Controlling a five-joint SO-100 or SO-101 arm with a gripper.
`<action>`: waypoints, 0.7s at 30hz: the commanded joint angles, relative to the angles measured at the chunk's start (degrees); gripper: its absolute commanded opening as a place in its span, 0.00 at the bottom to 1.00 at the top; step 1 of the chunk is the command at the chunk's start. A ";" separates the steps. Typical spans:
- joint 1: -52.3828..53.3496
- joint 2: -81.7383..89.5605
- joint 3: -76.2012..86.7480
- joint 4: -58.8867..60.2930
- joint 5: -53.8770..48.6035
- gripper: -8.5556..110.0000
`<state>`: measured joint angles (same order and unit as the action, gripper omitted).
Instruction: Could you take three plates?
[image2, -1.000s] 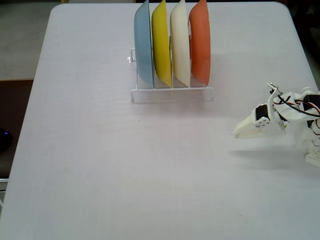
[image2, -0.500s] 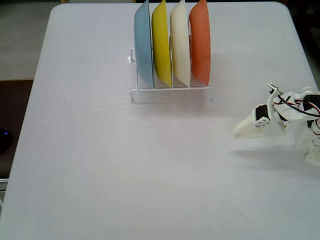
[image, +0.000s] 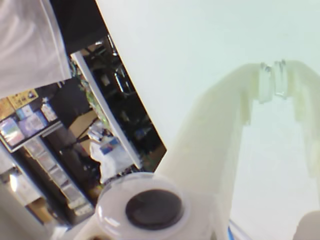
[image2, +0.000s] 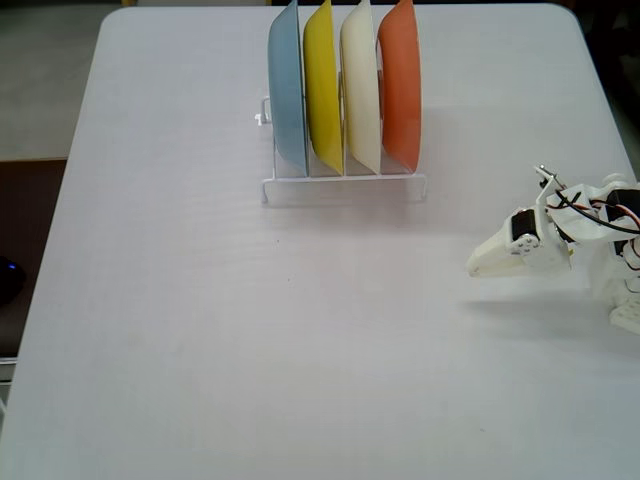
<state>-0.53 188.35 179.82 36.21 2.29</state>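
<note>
Pincer (image2: 478, 268) sits low over the worktop (image2: 200, 330), tips pressed together, pinching nothing; wrist view agrees, both tips (image: 274, 80) meet w/ only bare surface behind.

Plates stand on edge in the wire rack (image2: 340, 185), well apart from the pincer, up and to the left of its tip in the fixed view. Nearest to it is the orange plate (image2: 401, 85), then the cream-white plate (image2: 360, 85), then the yellow plate (image2: 322, 85). Light blue plate (image2: 288, 90) is farthest, not wanted.

Risks, imo:
- plates packed close, slots narrow. A finger going between orange and cream-white prob shoves the neighbour, could tip it or drag the whole rack since it looks light.
- smooth plastic rim + thin edge = likely slip during lift, esp if grabbed off-centre.
- lifting not straight up, rim catches the wire and the rack comes along.
- pincer must spread before reaching in; arriving closed just pushes orange over.

Hard to see:
- plates are absent from the wrist view.
- tops of the plates cut off by the frame edge in the fixed view.
- arm base cut off at right.
- rack wires between plates barely visible; can't tell how deep each plate sits.
</note>
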 joint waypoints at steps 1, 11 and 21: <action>-0.09 1.23 -4.39 -0.97 -2.02 0.07; 0.97 -0.35 -18.72 -1.93 -1.58 0.07; 12.57 -26.10 -48.43 1.49 -20.83 0.07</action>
<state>8.70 168.84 143.09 37.62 -13.27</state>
